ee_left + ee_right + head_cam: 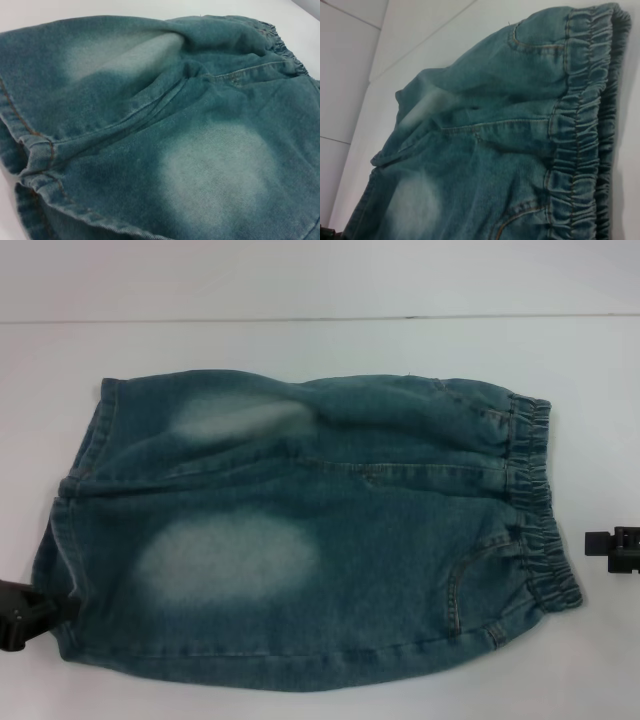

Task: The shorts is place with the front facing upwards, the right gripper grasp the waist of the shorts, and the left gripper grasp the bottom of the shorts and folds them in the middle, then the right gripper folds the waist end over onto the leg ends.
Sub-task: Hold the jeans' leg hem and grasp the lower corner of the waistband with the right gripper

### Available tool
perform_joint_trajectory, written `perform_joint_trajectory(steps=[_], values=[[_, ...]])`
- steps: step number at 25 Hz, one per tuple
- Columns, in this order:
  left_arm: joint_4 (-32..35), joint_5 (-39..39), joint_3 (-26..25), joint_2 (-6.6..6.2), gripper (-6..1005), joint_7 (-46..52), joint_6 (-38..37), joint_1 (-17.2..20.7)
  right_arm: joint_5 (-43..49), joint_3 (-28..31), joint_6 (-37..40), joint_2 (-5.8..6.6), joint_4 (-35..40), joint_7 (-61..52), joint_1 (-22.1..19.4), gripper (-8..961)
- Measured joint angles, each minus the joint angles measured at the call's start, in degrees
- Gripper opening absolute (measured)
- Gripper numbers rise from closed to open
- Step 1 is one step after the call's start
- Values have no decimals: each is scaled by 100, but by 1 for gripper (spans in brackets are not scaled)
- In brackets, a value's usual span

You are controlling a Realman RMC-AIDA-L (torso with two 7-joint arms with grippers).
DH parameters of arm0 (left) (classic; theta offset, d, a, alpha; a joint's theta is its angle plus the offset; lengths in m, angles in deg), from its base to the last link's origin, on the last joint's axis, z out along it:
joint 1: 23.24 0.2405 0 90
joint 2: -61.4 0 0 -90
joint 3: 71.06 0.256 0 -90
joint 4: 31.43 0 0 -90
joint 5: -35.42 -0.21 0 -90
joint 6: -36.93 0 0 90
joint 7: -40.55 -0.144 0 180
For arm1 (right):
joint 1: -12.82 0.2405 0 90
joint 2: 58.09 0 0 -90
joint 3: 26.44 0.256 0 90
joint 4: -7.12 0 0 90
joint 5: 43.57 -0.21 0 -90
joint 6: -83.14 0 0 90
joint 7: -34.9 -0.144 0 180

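Shorts (330, 540) spread front-up on white table (300, 280), not yet folded. Waist (535, 510) toward robot's right, leg ends (75, 500) toward robot's left, fly seam running between the two legs.

Left gripper (25, 612) at near corner of leg ends, touching the hem; cannot tell how far open, nor whether holding any cloth. Right gripper (615, 548) just beside the waist yet apart from it, at the near end of the elastic; holding nothing by the look of the gap, opening impossible to judge from so small a visible part.

Judged stage: at or near the first grasp, lengthwise fold not begun.

Likely faults from here:
- Shallow bite on gathered elastic, thick and springy, hence slipping out on lifting.
- Catching of the upper layer only at hem or waist, hence the front peeling from the back and ballooning instead of folding.
- Uneven lift by the two arms, hence a skewed crease and legs landing offset rather than one upon the other.
- Existing ridge of bunched denim beside the fly seam, hence a lumpy fold line and a waist end sitting crooked on the leg ends at the second fold.
- Dragging across the smooth table rather than lifting, hence the whole garment sliding.
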State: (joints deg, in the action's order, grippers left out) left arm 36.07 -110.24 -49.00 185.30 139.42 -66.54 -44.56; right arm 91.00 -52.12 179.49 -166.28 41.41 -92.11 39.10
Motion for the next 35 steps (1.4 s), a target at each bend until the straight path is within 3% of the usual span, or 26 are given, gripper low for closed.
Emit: perform_joint_trajectory(steps=[21, 35], values=[[0, -57, 0, -10, 29, 3, -33, 22, 9, -465, -474, -266, -117, -65, 113, 914], [0, -68, 0, -24, 28, -30, -8, -14, 17, -627, -594, -324, -201, -79, 191, 914]])
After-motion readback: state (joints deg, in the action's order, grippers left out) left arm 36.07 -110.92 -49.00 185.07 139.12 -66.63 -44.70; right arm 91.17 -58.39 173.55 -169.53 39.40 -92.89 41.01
